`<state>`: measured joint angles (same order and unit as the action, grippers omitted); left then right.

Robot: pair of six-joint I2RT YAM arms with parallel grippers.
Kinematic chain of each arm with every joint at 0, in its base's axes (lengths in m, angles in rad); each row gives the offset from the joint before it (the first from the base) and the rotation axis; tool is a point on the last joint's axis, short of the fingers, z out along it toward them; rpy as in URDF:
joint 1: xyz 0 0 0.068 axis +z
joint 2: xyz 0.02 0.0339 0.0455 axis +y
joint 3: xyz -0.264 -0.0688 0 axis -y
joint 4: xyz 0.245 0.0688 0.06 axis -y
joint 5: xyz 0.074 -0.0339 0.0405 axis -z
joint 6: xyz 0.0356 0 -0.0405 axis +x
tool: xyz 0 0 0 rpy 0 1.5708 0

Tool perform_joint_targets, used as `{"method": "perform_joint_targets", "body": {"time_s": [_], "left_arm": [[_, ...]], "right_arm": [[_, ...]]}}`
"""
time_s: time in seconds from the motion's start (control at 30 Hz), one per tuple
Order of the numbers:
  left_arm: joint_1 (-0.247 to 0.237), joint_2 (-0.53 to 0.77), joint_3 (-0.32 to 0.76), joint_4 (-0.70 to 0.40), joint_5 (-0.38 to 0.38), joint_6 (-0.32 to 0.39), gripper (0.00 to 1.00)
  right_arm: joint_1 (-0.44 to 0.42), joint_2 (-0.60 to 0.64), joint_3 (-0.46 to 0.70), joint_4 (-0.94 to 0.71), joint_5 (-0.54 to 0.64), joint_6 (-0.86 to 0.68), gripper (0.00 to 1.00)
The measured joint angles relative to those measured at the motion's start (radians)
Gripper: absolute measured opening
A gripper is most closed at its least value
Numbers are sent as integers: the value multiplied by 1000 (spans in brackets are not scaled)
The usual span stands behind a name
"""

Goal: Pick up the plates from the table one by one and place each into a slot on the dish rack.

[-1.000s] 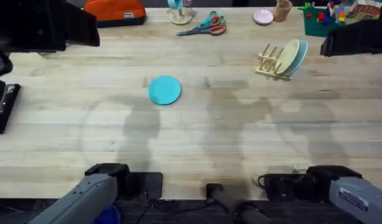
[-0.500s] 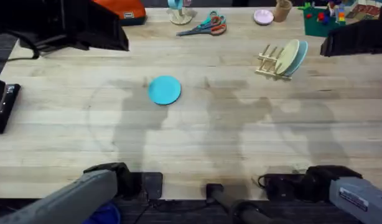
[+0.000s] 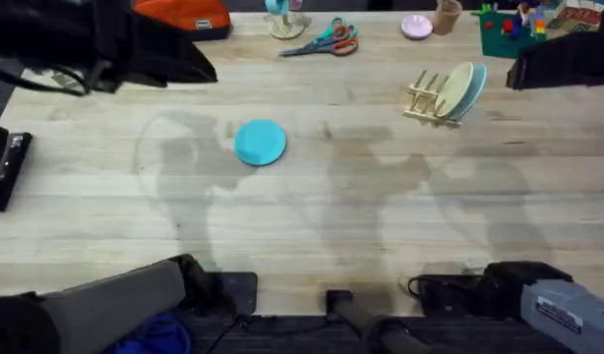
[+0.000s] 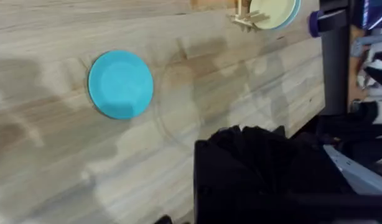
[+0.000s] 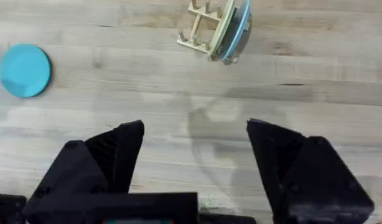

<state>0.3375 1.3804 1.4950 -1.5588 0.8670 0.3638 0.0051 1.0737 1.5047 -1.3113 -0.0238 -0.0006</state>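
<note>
Robot lab or research workspace, staged for tabletop tests. 2 arm bases mounted at near edge of pale plank table (image 3: 312, 216), cables beside them. Props line far edge: scissors (image 3: 327, 39), orange case (image 3: 184, 17), pink dish (image 3: 416, 27), colourful toy set (image 3: 523, 25). Small wooden dish rack (image 3: 432, 98) with plates stands as test object.

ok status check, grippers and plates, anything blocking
Right gripper open, empty, above bare table. Round teal-blue plate lies flat, untouched. Pale yellow-green and light blue plates stand in small wooden dish rack. Nothing blocking.
</note>
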Motion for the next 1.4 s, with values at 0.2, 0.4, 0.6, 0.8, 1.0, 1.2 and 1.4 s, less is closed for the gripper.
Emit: {"method": "perform_joint_targets", "body": {"time_s": [0.2, 0.4, 0.6, 0.8, 1.0, 1.2, 1.4], "left_arm": [[34, 9, -165, 108, 43, 9, 41], [35, 75, -267, 176, 60, 15, 41], [35, 189, -292, 228, 65, 37, 41], [35, 312, -292, 236, 78, 86, 41], [35, 420, -297, 273, 80, 122, 41], [35, 472, -298, 305, 76, 132, 41], [35, 509, -299, 336, 63, 135, 41]], "right_arm": [[0, 0, 0, 0, 0, 0, 994], [0, 0, 0, 0, 0, 0, 994], [0, 0, 0, 0, 0, 0, 994], [0, 0, 0, -1, 0, 0, 995], [0, 0, 0, -1, 0, 0, 995], [0, 0, 0, -1, 0, 0, 993], [0, 0, 0, -1, 0, 0, 994]]}}
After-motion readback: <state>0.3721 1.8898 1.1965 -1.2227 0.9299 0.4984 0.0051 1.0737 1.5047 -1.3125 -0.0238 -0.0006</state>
